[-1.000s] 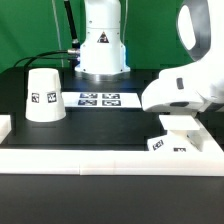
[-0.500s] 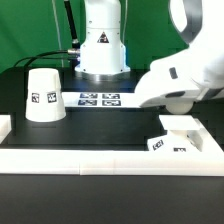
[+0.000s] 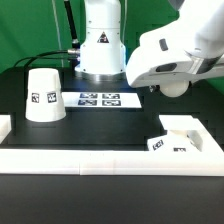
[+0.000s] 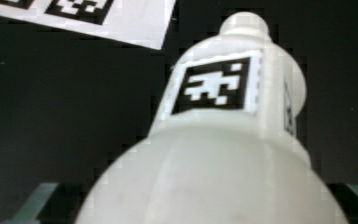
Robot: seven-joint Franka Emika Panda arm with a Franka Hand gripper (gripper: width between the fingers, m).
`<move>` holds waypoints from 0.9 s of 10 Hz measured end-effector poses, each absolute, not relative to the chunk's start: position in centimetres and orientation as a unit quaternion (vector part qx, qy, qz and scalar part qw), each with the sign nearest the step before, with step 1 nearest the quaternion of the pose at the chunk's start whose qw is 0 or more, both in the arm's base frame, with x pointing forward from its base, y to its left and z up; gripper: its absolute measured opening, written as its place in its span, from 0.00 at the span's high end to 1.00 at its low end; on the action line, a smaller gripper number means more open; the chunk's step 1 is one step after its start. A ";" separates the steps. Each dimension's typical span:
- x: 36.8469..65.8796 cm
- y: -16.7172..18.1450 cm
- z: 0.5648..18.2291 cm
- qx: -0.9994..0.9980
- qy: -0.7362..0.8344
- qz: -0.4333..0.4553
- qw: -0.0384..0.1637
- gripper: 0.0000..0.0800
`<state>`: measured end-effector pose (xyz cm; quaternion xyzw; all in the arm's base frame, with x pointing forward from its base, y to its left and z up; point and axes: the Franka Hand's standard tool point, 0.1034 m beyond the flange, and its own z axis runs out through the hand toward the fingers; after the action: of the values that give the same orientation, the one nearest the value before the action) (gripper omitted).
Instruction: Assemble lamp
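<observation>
Bulb clamped between gripper fingers, held clear of table; arm raised, wrist tilted, base below it. Bulb bears black-and-white square tag.

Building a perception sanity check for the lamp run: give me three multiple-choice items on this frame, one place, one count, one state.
1. Where does the shade stand relative to the marker board?
A. on the exterior view's left of it
B. on the exterior view's right of it
C. on top of it

2. How many lamp parts rest on the table?
A. one
B. two
C. three

3. The bulb is:
A. lying flat on the table
B. gripped in the pincer, clear of the table
C. standing under the shade

1 A: it stands apart at that side.
2 B: only shade and base sit there.
3 B: the wrist view shows fingers flanking it.
</observation>
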<state>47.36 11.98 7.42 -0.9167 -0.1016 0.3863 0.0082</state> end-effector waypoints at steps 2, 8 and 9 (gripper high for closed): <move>48.5 12.2 7.1 -0.939 -0.101 0.328 0.012 0.28; 49.8 10.6 9.5 -0.984 -0.148 0.099 0.026 0.28; 50.5 10.0 10.5 -0.985 -0.155 0.076 0.026 0.28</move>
<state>50.53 10.05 10.55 -0.9846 -0.1552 0.0764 0.0264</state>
